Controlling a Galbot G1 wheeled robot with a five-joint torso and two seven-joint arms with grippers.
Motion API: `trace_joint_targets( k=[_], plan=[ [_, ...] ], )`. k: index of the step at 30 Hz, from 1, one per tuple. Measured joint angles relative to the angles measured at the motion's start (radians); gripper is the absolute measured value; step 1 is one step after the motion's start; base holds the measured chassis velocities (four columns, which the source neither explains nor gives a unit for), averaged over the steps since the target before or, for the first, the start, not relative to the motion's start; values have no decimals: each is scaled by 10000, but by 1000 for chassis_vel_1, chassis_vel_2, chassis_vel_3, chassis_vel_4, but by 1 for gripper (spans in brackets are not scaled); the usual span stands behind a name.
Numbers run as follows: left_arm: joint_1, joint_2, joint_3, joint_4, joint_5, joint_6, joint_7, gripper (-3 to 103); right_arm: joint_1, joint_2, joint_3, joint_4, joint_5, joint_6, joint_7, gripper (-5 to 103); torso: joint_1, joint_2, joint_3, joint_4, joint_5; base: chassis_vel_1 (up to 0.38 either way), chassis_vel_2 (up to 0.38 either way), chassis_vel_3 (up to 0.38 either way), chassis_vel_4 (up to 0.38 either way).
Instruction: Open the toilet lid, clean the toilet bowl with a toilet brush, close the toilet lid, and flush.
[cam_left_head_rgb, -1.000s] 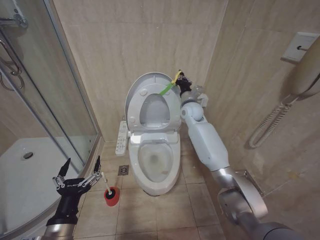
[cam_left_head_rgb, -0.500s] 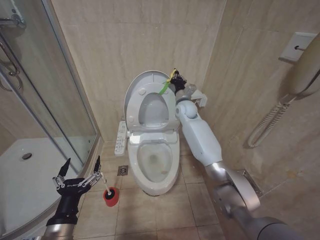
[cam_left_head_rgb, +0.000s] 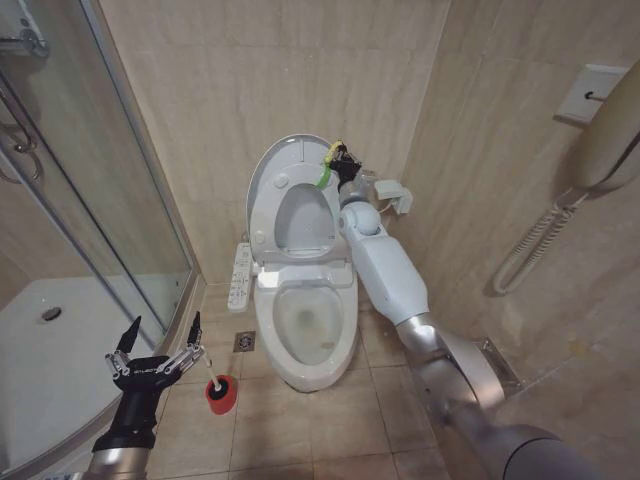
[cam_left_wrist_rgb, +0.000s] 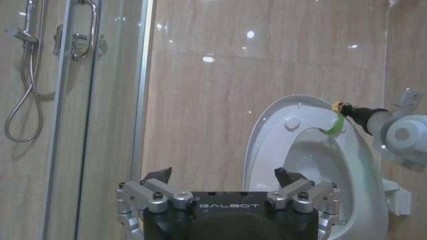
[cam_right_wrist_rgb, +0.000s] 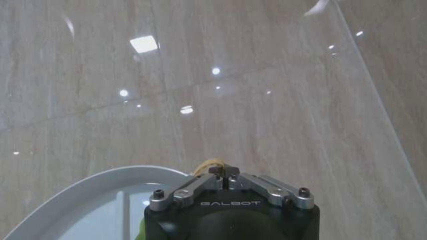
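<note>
My right gripper sits at the top edge of the toilet lid, at about 1 o'clock on the oval, its fingers pinched together on the green-and-yellow loop tag. The lid stands raised, close to the tiled wall, with the ring seat up against it. Below, the toilet bowl is exposed, its button panel at 9 o'clock of the bowl. The toilet brush stands in its red holder on the floor, at 8 o'clock from the bowl. My left gripper hovers well above the brush, fingers spread wide, holding nothing. The glass shower door lies at 9 o'clock of the scene.
</note>
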Motion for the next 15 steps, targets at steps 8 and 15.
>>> trace_joint_targets(
  k=[8,15],
  plan=[
    [-1,0,0,0,0,0,0,100,-363,-290,186,992,245,-189,285,1,1,-2,3,18,-1,0,0,0,0],
    [-1,0,0,0,0,0,0,100,-610,-951,727,1684,516,-352,453,1,1,-2,2,4,0,0,0,0,0]
  ],
)
